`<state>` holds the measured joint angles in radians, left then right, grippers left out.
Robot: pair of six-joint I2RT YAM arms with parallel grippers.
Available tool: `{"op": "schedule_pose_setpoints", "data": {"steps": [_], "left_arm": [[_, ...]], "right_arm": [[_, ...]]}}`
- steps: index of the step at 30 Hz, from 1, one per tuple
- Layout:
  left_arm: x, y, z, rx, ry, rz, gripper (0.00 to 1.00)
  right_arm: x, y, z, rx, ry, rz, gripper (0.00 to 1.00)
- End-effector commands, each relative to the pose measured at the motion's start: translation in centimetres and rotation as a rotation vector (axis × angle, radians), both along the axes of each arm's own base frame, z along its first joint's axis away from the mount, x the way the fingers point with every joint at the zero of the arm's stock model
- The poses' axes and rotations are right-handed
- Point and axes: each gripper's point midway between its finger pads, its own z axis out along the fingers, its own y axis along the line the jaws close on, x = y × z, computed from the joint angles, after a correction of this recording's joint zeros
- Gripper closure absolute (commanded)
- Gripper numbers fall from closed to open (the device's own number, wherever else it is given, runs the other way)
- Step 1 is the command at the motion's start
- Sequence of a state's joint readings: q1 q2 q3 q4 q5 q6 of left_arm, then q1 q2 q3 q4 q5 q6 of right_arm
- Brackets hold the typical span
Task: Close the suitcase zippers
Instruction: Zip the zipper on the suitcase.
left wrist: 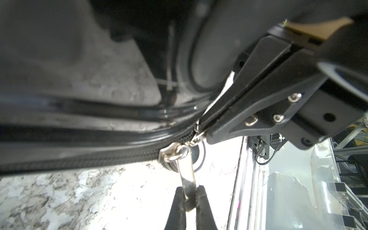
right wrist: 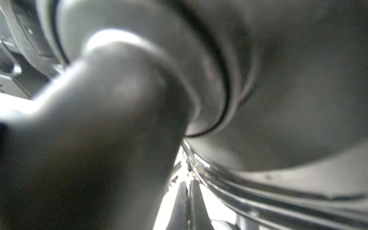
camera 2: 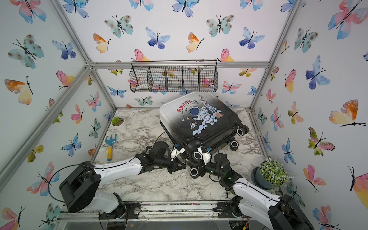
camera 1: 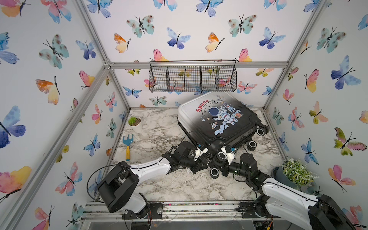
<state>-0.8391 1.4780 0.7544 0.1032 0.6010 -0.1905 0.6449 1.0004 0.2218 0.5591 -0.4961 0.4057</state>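
The suitcase [camera 1: 219,119] [camera 2: 199,119] lies flat at the back right of the marble table, astronaut side up, both shells together. Both arms meet at its near corner, among the wheels [camera 1: 222,155]. In the left wrist view the black zipper track [left wrist: 99,157] runs along the rim to a silver slider [left wrist: 169,153]. My left gripper [left wrist: 189,197] is shut on that slider's flat silver pull [left wrist: 186,175]. My right gripper [left wrist: 206,129] comes in from the other side, shut on a second small silver pull [left wrist: 197,137]. In the right wrist view its fingertips [right wrist: 188,184] press together against the rim, behind a blurred wheel.
A wire basket [camera 1: 192,78] hangs on the back wall just above the suitcase's far edge. A small potted succulent [camera 1: 134,121] and a blue toy rake [camera 1: 128,146] lie at the table's left edge. A bushy potted plant [camera 1: 294,175] stands beside the right arm.
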Motion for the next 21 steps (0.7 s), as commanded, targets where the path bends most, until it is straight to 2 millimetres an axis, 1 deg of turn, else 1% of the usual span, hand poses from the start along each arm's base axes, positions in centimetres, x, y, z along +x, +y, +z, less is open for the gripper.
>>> {"op": "schedule_pose_setpoints", "data": {"steps": [1, 6, 7, 9, 10, 11, 12, 14, 16, 21], "left_arm": [[-2.5, -4.0, 5.3, -0.209, -0.02, -0.209, 1.0], [-3.0, -4.3, 5.4, -0.217, 0.026, -0.242, 1.0], [-2.8, -4.2, 5.2, -0.199, 0.016, -0.235, 1.0], [-1.5, -3.4, 4.0, -0.132, -0.015, -0.168, 1.0], [-0.8, -2.7, 3.7, -0.115, -0.021, -0.129, 0.93], [0.0, -1.9, 3.2, -0.095, -0.029, -0.087, 0.88], [0.6, -1.1, 2.8, -0.075, -0.037, -0.055, 0.84], [1.6, 0.2, 2.5, -0.055, -0.046, -0.006, 0.76], [2.3, 1.2, 2.2, -0.034, -0.058, 0.026, 0.67], [3.6, 2.7, 1.9, 0.014, -0.072, 0.068, 0.54]], "right_arm": [[-4.2, 2.8, 4.5, 0.189, -0.1, 0.24, 0.96], [-3.6, 3.1, 3.9, 0.192, -0.088, 0.219, 0.96], [-3.4, 3.1, 3.7, 0.178, -0.09, 0.214, 0.96], [-3.3, 2.9, 3.0, 0.124, -0.104, 0.211, 0.95], [-3.2, 2.9, 2.5, 0.076, -0.104, 0.21, 0.93], [-2.9, 2.5, 1.7, 0.001, -0.103, 0.2, 0.89], [-2.5, 2.1, 1.3, -0.065, -0.12, 0.177, 0.86], [-2.2, 1.0, 0.8, -0.148, -0.144, 0.14, 0.77], [-1.6, 0.0, 0.6, -0.201, -0.16, 0.086, 0.66], [-0.9, -1.1, 0.0, -0.245, -0.115, 0.01, 0.45]]}}
